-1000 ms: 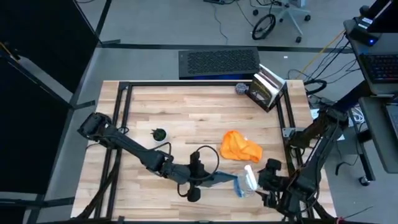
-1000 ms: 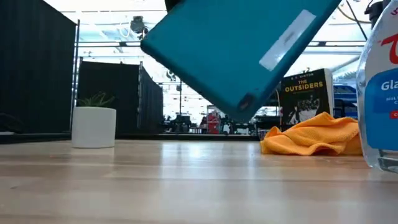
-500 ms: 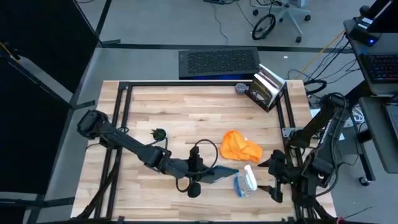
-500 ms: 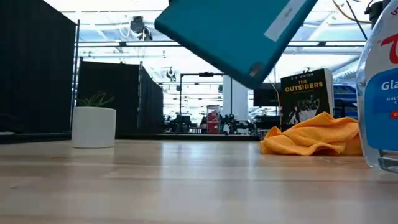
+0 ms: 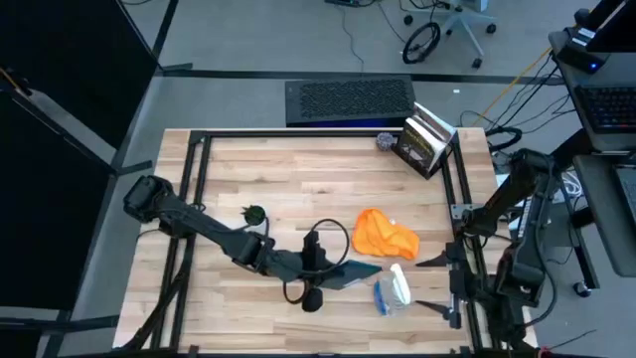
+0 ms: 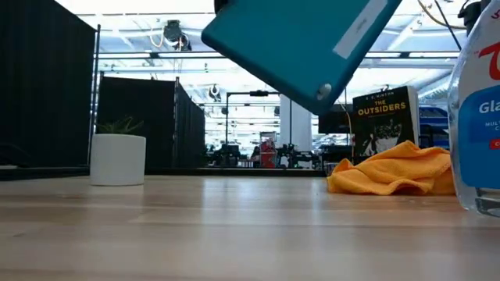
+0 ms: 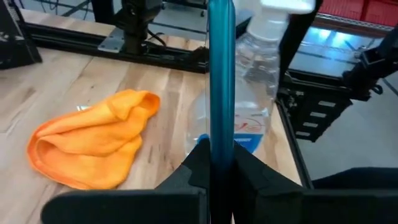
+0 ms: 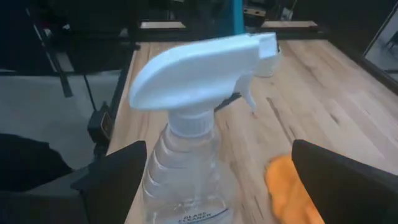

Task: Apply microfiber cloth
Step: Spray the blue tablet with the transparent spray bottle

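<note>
Lower centre of the high view: the left tool [image 5: 333, 275] is clamped on a teal tablet [image 5: 350, 274], which is held clear of the table [image 5: 298, 179]; in the low view the tablet [image 6: 301, 43] is seen tilted in the air. Right of centre: the microfiber cloth [image 5: 384, 235] is lying crumpled on the table, untouched, near the tablet. Just below it a clear spray bottle [image 5: 395, 289] is stood upright. Lower right, inside the table's edge: the right tool [image 5: 444, 285] is spread wide, with nothing gripped, facing the bottle.
</note>
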Motion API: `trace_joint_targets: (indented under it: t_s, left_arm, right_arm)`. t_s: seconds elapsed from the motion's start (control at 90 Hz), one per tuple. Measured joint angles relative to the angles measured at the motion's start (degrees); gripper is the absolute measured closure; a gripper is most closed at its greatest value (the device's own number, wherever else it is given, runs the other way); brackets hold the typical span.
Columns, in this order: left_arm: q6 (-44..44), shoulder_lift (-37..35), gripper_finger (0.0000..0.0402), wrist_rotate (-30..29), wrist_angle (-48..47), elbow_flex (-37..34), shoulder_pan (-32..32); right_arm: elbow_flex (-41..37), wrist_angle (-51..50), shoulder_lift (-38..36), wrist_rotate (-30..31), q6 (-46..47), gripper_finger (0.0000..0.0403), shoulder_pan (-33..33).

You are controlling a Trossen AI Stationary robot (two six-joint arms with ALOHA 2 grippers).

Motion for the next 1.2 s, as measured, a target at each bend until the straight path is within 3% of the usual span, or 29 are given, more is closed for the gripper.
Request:
trace_joint_targets:
  t_s: [0.178, 0.356, 0.644, 0.833, 1.0, 1.2]
  left_arm:
    - [0.74, -1.41, 0.0393, 0.01, -0.38, 0.00, 0.99]
    - [4.48, -8.40, 0.0393, -2.17, -3.14, 0.13, 2.00]
    - [9.01, -25.19, 0.0393, -12.41, -17.87, 0.15, 4.84]
    - [8.96, -33.20, 0.0393, -13.44, -24.17, 0.15, 6.73]
    - [8.84, -34.13, 0.0393, -13.41, -26.93, 0.15, 6.83]
    - [8.79, -30.98, 0.0393, -9.61, -26.89, 0.13, 7.32]
  right_arm:
    - [-0.63, 7.20, -0.64, 0.01, -6.51, 0.0019, -0.53]
    - [-0.60, 11.79, -2.27, -1.39, -12.81, 0.0019, -1.55]
    - [-0.60, 11.39, -3.93, -4.99, -11.99, 0.0019, -2.26]
    - [-0.60, 5.01, -7.22, -4.98, -8.82, 0.0019, -2.23]
    - [-1.52, 0.15, -7.58, -5.42, -3.69, 0.0019, -2.24]
    - [-8.45, 11.91, -7.61, -4.79, -5.77, 0.0019, -2.33]
